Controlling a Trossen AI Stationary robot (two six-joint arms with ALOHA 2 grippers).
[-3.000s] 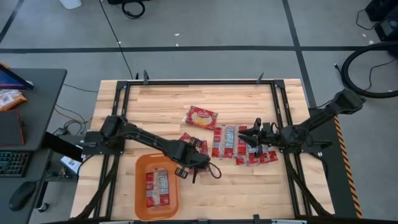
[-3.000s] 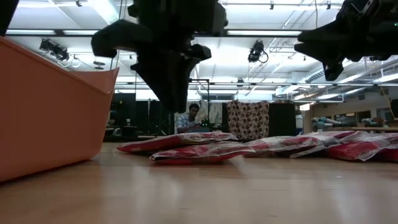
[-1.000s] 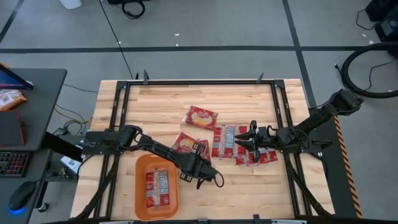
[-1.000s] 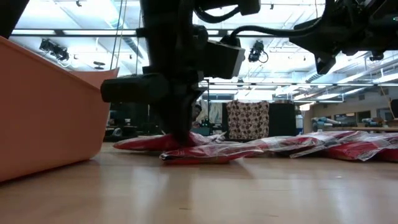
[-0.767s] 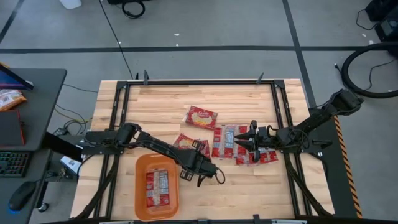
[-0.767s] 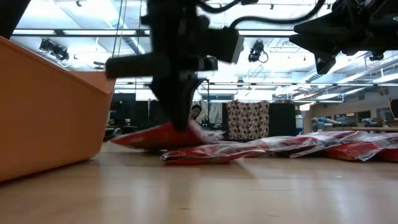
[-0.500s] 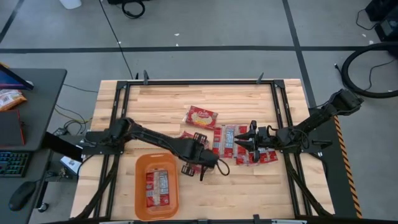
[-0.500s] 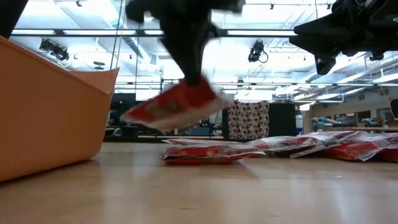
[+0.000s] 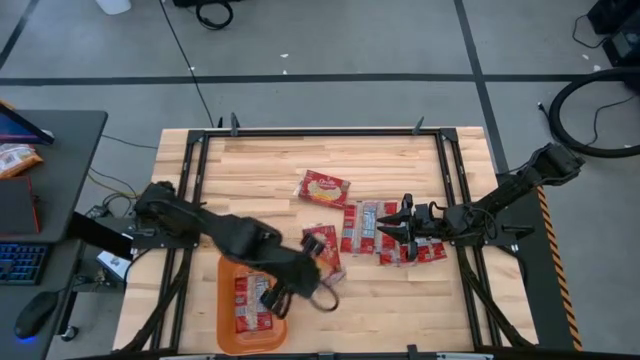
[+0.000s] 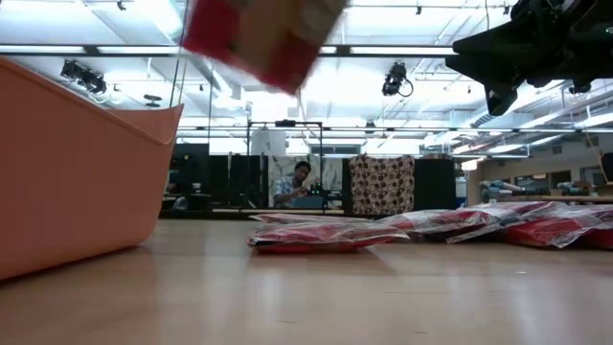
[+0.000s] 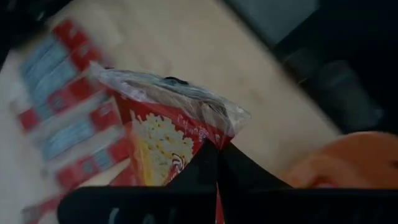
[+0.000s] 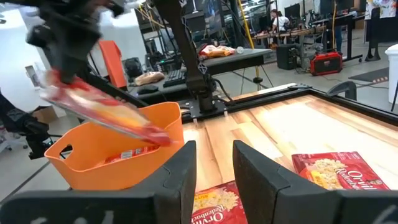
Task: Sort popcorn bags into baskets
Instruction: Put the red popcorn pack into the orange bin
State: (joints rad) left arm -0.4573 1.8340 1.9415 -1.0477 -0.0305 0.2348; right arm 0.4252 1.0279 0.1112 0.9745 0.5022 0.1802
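Note:
My left gripper hangs over the right rim of the orange basket, shut on a red popcorn bag printed with popcorn. The low view shows this bag high above the table, and the right wrist view shows the bag tilted over the basket. One bag lies flat in the basket. Several more bags lie flat in a loose pile at mid-table, and a wide one lies apart. My right gripper hovers open over the pile's right part. My left gripper pinches the red bag between its two fingers at one edge; the fingers close together over that edge. It comes from above. The bag is lifted clear of the table and juts out tilted beyond the fingers, above the basket's rim.
The table's black frame rails run along its left and right sides. Bare wood lies toward the far edge and near the right corner. A person sits far behind the table in the room.
My left gripper has gone down onto a bag at the near left edge of the pile, shut on it, and lifted it high. It has then swung toward the table's left and near edge, over the basket. The other bags and my right arm have stayed put.

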